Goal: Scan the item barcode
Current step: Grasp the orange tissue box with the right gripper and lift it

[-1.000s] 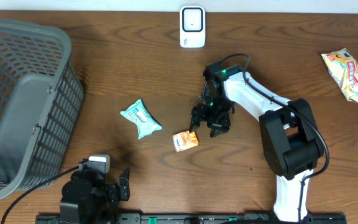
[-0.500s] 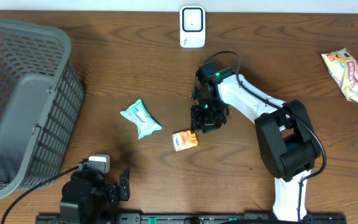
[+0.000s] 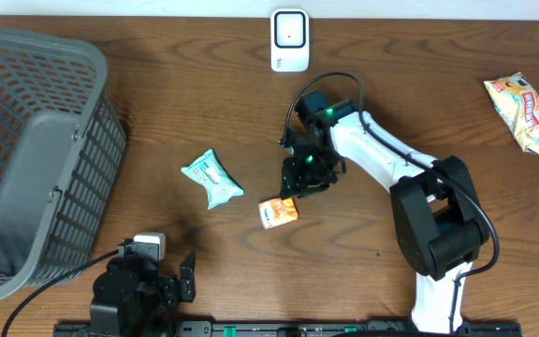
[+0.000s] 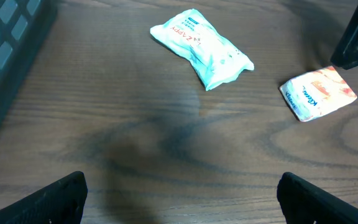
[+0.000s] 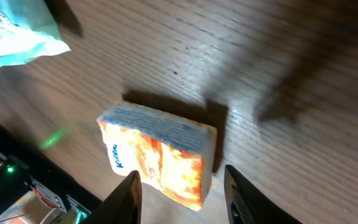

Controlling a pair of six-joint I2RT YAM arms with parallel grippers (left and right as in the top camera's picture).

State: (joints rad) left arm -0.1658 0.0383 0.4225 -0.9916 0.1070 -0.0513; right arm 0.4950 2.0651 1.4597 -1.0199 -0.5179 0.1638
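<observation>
The orange tissue pack (image 3: pixel 278 212) lies flat on the wooden surface (image 3: pixel 204 94) near the middle. It is just off the tip of the right arm and well short of the white scanner (image 3: pixel 289 40) standing at the far edge. The right claw (image 5: pixel 182 175) is set low over the pack, one finger on each side of its near end. In the wrist view the fingers stand part-way in, about as wide as the pack. Whether they actually pinch it cannot be told: one finger overlaps the wrapper, while the other seems to leave a sliver of gap. This straddling placement looks chosen to take the pack across its narrow width, so a printed face stays free to turn toward the scanner.

The left claw (image 4: pixel 182 199) is spread wide and holds nothing, parked at the near edge facing the items, probably just keeping out of the way. A teal packet (image 3: pixel 211 179) lies beside the orange pack, apart from it, toward the grey basket (image 3: pixel 82 178). A snack bag (image 3: pixel 525 112) sits far out on the right.

Blue lettering on the orange wrapper begins "Kleen". The teal packet and the snack bag carry print too small to read. No barcode shows on any visible face.
</observation>
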